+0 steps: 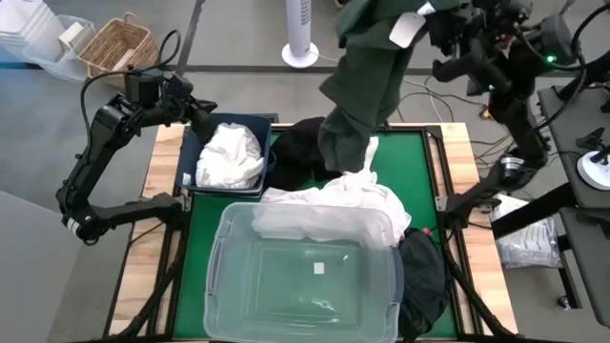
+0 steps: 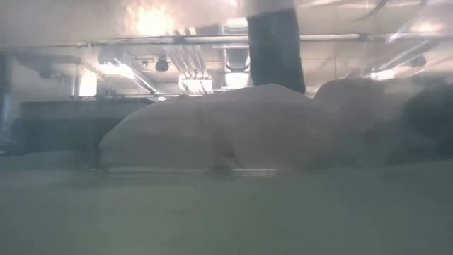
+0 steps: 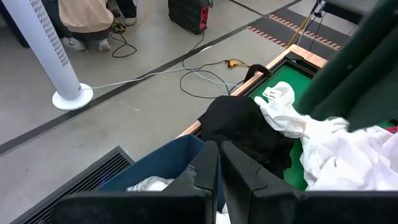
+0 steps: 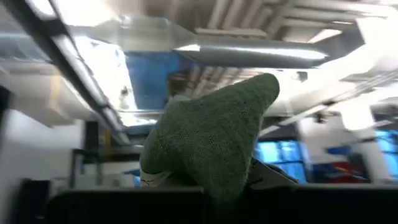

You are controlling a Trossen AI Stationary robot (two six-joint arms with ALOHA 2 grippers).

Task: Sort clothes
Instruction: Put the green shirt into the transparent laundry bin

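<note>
One green table mat (image 1: pixel 419 157), right gripper (image 1: pixel 431 24) pinching dark green garment (image 1: pixel 367 86), left gripper (image 1: pixel 202 116) pressed together.

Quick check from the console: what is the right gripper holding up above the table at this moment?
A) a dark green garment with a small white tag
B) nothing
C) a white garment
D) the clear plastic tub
A: the right gripper is shut on the dark green garment, which hangs from it over the table's far side, its white tag near the top; the right wrist view shows green knit fabric bunched at the fingers.
</note>
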